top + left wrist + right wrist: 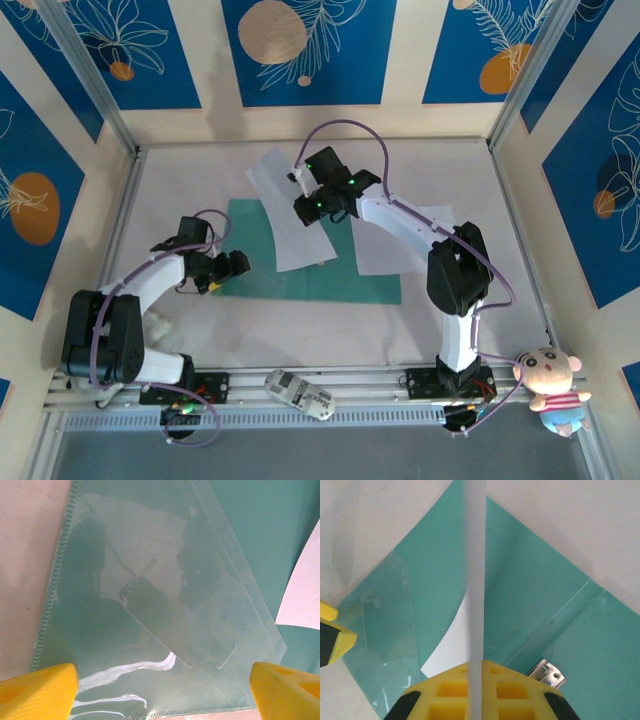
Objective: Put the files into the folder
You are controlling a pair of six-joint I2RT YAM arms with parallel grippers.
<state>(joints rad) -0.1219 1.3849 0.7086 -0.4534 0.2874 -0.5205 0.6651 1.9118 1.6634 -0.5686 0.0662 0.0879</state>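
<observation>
Currently the right hand (318,203) pinches one of the files (288,240), bowed above the open folder (365,285) on the tabletop (300,335); the left hand (228,268) gapes empty over its near-left corner. Limp paper like this could buckle or slide off the folder.

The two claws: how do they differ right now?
The left claw is open and empty; the right claw is shut on a white sheet. The left claw hangs over the left cover of the folder; the right claw is farther back, near its spine. Both have yellow fingers.
</observation>
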